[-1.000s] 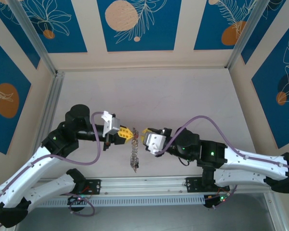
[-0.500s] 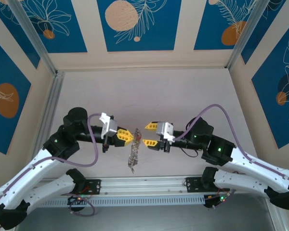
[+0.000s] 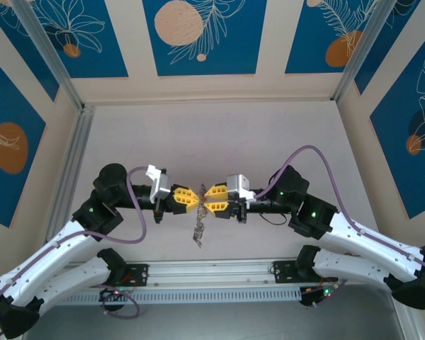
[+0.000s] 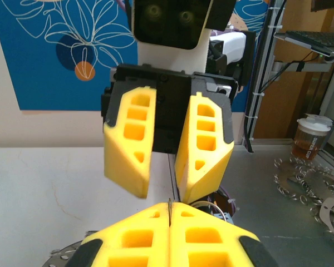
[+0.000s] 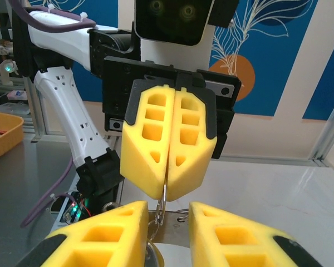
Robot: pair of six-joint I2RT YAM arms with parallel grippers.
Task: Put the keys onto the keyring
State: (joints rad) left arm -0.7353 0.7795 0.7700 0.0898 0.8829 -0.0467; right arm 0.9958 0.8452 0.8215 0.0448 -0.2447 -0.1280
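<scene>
A pale tabletop is stretching away beyond the keyring. Beige walls carrying blue panels, drawn with white leaves and orange discs, are closing it in behind the keyring and on both sides. Aluminium posts are rising at the corners. A slotted aluminium rail is running along the near edge, just in front of the keyring.

The keyring is hanging edge-on, its silvery fringe dangling from its top, where the two grippers are meeting. Whether its lower end is touching the table cannot be told, nor which of the dangling pieces are keys.

The left gripper is reaching in from the keyring's left. Its yellow fingers are pressed together and pinching the thin rim. The right gripper is facing it from the keyring's right with its fingers standing apart. The rim is lying in the gap, ungripped.

Purple cables are looping over the arms on either side of the keyring. In the left wrist view, a lidded cup of brown drink is standing far behind the keyring. Spare fringed rings are lying near the cup. In the right wrist view, a yellow tray is sitting well off to the keyring's left.

From above, the crowded yellow fingers are covering the pinch point. In each wrist view, the opposite gripper's black body is blocking the room behind the keyring.
</scene>
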